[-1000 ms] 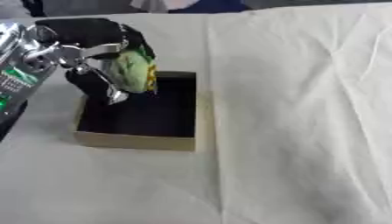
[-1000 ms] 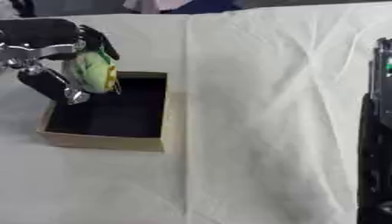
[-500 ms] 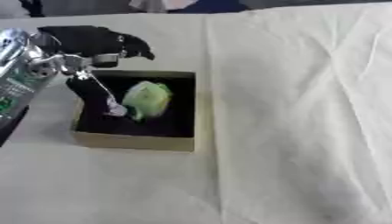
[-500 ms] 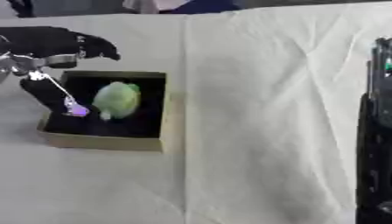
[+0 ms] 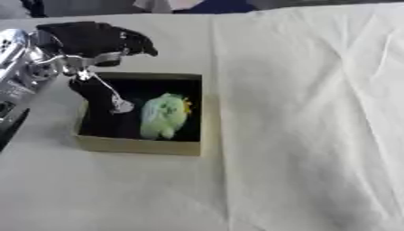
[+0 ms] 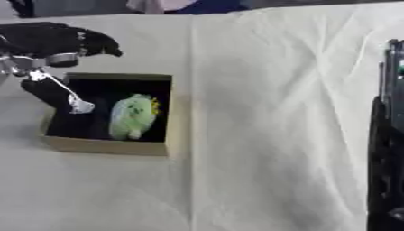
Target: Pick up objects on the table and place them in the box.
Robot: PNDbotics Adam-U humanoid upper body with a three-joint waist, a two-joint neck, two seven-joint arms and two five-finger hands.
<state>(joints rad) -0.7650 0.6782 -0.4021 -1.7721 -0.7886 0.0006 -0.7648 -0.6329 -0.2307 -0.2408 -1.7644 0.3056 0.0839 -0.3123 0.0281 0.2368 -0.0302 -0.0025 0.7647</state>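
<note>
Near edge: bare cream cloth (image 5: 300, 135), creased, covering the table; long fold lines running from near edge to far edge.

Right edge of right eye view: dark upright length of the right arm (image 6: 387, 149). Hand itself not in sight; fingers cannot be told.

Left half of table: open box (image 5: 134, 145), tan card walls, black inside, square to the near edge. Inside it, green soft object (image 5: 163, 115) with a small yellow patch at its upper right, lying toward the right wall, resting on the box floor.

Left hand (image 5: 93, 38) over the box's far left corner, black, fingers spread apart and uncurled, holding nothing. Thumb side reaching down into the box's left part, a thin silver rod with a silver tip (image 5: 121, 107) just left of the green object; a small clear gap between them, not touching. Other fingers above the far wall, well clear of the object.

Silver forearm joints (image 5: 20, 72) at the left edge.

Far edge: cloth ends; beyond, dark and blue shapes (image 5: 213, 5), not made out.
</note>
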